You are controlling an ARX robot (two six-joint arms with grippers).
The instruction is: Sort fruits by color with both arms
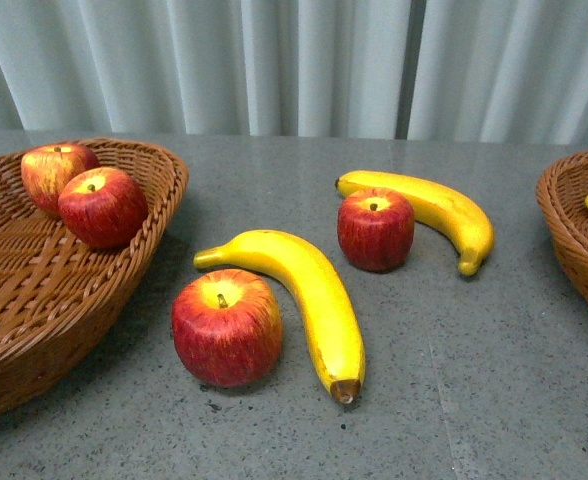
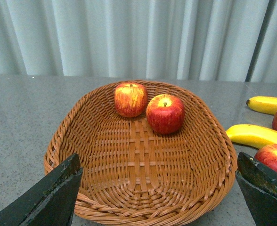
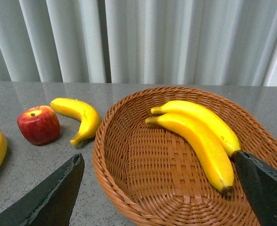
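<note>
The left end effector [image 2: 158, 162] has its two black fingers [image 2: 49, 197] spread wide with nothing between them. It hangs over the near rim of the left wicker basket [image 2: 72, 122]. Two apples sit at the far end of that basket: a paler, yellow-streaked apple [image 2: 130, 99] and a deeper red apple [image 2: 165, 113] just beside it.

The right end effector [image 3: 157, 157] is also wide apart and empty, above the near rim of the right wicker basket [image 3: 111, 146]. A pair of bananas [image 3: 199, 139] lies in it side by side, touching along their length, stems pointing the same way.

Four fruits lie on the gray speckled bench [image 1: 474, 400] between the two baskets. The front apple [image 1: 226, 327] stands upright, stem up, close against the front banana [image 1: 309, 290], which curves past its right side with the brown tip toward the camera. Farther back, the back apple [image 1: 375, 229] sits just in front of the back banana [image 1: 429, 210]; whether they touch I cannot tell. Neither arm shows in the front view. A pale pleated curtain [image 1: 274, 60] hangs behind the bench.
</note>
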